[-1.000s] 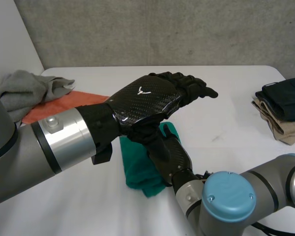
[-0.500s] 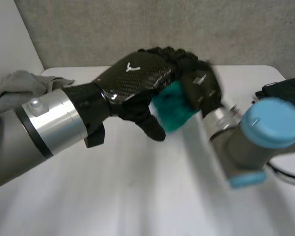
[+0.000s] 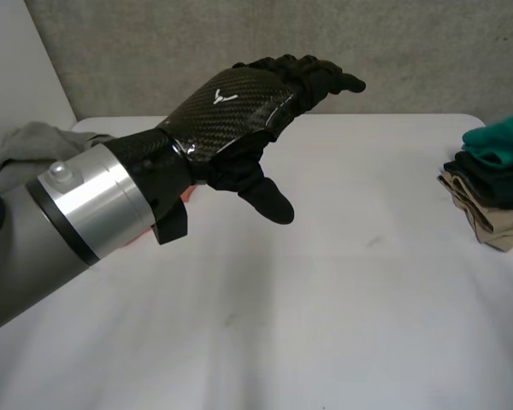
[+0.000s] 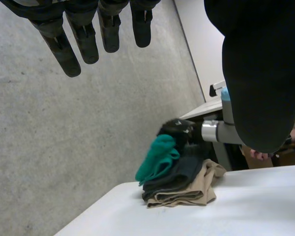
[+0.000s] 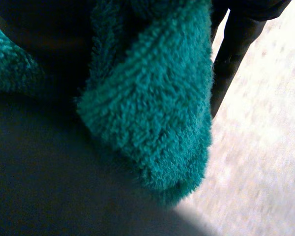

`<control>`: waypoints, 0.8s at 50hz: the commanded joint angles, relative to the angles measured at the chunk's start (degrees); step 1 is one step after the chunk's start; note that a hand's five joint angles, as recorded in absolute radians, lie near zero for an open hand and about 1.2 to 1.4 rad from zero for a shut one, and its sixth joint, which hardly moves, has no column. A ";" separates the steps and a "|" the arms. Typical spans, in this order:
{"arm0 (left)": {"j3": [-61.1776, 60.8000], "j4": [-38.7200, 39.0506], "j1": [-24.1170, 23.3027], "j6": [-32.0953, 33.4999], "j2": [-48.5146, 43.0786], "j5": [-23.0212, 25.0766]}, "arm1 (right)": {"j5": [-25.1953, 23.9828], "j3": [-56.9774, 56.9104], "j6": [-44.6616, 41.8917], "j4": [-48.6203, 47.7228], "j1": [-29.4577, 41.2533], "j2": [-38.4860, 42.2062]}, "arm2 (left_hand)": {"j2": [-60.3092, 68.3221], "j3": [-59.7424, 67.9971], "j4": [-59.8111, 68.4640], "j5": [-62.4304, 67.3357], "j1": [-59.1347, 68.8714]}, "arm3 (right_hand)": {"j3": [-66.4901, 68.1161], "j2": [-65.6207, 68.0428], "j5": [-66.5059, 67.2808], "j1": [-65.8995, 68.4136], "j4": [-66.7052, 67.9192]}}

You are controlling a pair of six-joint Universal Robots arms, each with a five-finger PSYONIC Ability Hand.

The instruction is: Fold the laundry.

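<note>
A folded teal towel (image 3: 503, 142) lies on top of a stack of folded clothes (image 3: 489, 209), dark over tan, at the table's right edge. In the left wrist view my right hand (image 4: 178, 131) reaches in from behind the stack and is shut on the teal towel (image 4: 159, 161), which hangs over the stack (image 4: 183, 191). In the right wrist view the towel (image 5: 152, 113) is against the palm, with my right hand's (image 5: 233, 49) dark fingers beside it. My left hand (image 3: 248, 102) is raised above the middle of the white table (image 3: 325, 299), open with straight fingers and holding nothing.
A crumpled grey cloth (image 3: 30, 147) lies at the table's far left corner, with a bit of orange cloth (image 3: 186, 195) showing behind my left forearm. A concrete wall runs behind the table.
My right arm has carried the teal towel from the middle of the table to the stack at the right and closed on it. My left hand has lifted a little.
</note>
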 commanded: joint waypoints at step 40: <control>-0.29 1.67 -0.91 -1.31 0.59 -2.93 | 21.59 -0.86 -21.43 39.14 -10.75 -25.35 | -1.55 -1.76 -1.49 -2.78 -1.04 | -55.86 -55.31 -54.25 -48.44 -58.49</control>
